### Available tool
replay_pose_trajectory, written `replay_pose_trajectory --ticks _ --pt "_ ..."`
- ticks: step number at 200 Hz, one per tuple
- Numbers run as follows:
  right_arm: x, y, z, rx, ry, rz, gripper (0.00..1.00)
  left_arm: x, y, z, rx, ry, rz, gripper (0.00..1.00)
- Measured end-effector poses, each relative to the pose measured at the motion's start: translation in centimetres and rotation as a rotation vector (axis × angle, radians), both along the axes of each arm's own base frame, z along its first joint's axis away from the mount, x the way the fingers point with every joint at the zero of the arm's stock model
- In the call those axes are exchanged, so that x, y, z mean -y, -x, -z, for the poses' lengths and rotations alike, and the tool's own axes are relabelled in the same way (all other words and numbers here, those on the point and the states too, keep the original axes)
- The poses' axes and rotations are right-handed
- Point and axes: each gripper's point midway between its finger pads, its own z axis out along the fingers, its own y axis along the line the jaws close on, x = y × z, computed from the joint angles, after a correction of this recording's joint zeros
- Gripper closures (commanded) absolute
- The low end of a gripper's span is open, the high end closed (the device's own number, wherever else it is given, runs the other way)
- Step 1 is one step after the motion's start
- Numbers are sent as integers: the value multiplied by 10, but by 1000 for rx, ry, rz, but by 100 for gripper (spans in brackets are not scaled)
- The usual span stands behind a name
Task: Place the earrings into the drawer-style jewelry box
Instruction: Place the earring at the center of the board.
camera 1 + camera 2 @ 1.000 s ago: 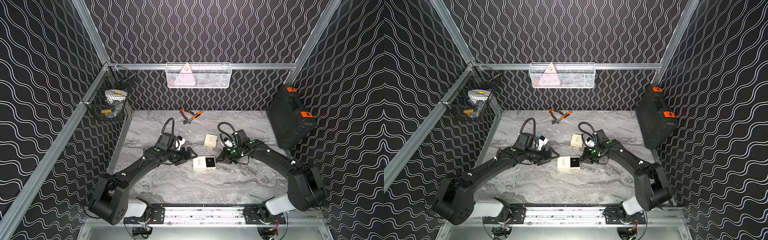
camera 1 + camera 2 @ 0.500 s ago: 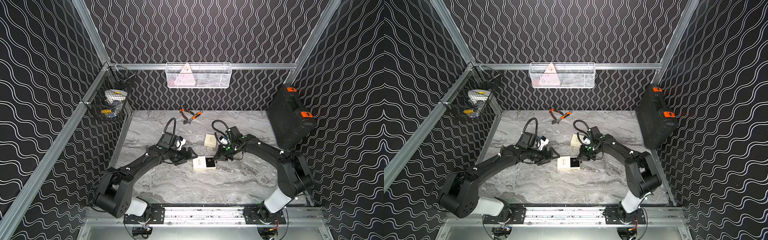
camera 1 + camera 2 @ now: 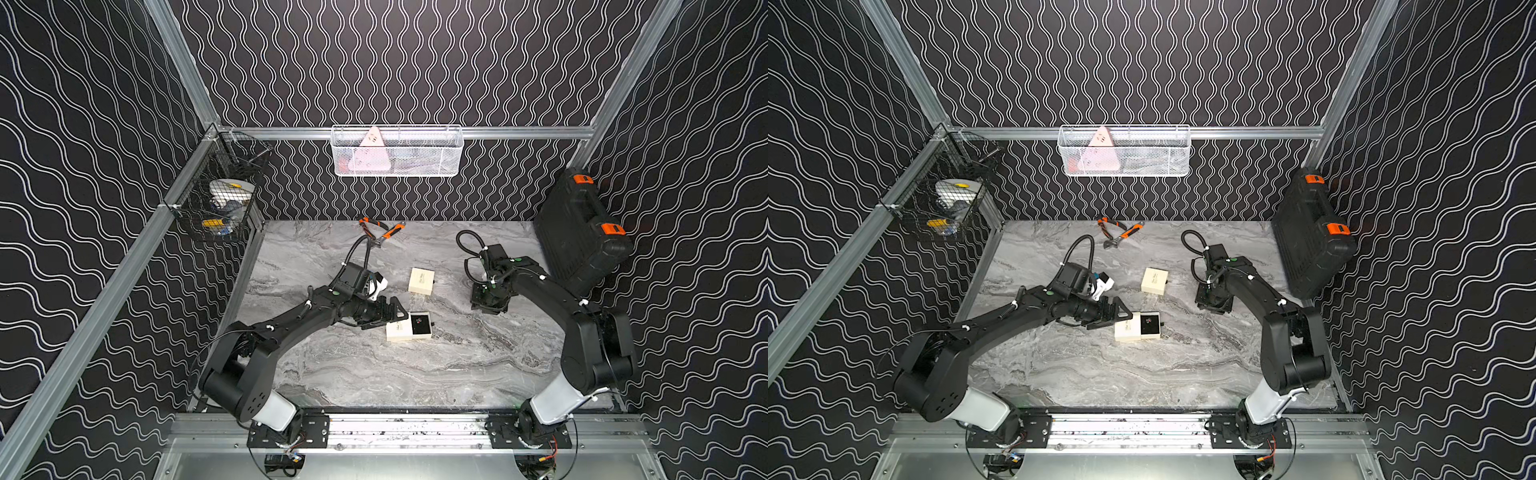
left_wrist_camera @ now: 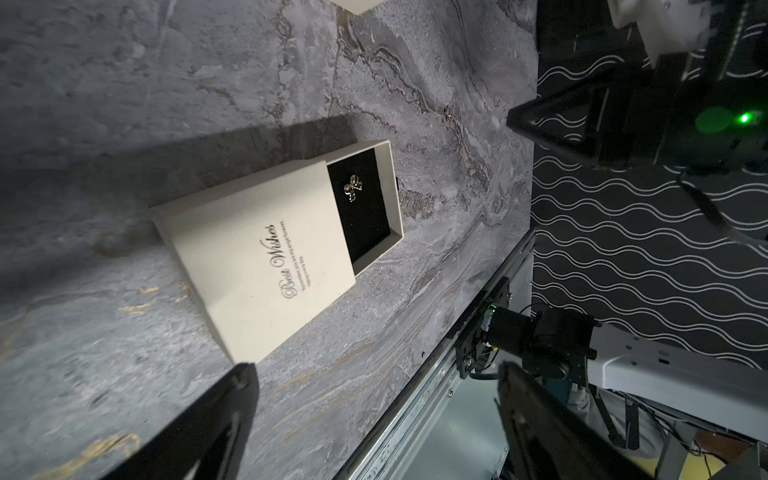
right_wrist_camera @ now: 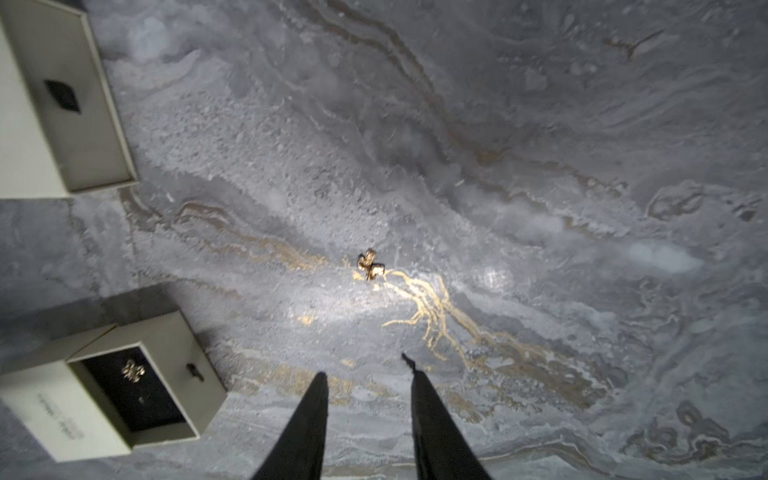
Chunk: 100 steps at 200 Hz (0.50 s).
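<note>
One earring (image 5: 370,264) was left on the bench (image 5: 540,166) just ahead of the right gripper (image 5: 365,368), jaws parted and empty for pickup. Another earring (image 5: 133,371) was seen in the open drawer (image 5: 187,353) beside the left gripper (image 3: 392,318), spread wide, perhaps as a brace.

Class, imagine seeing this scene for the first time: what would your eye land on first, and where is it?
Probably the cream jewelry box mid-table, its black-lined drawer pulled partly out with one gold earring glinting inside, just ahead of the left claw. A second earring lies alone on the bare marble table, in front of the right claw, which stands open and empty.
</note>
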Motion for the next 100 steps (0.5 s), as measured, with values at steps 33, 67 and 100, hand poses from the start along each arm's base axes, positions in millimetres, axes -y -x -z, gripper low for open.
replay_pose_trajectory --ticks 33,67,100 --pt "4 -15 24 -33 50 -23 72 4 1 -1 5 9 22 2" --pt "4 -26 32 -32 63 -41 77 6 3 -2 13 19 44 2" --pt "2 -28 38 -41 57 -57 78 7 4 -1 12 24 50 2"
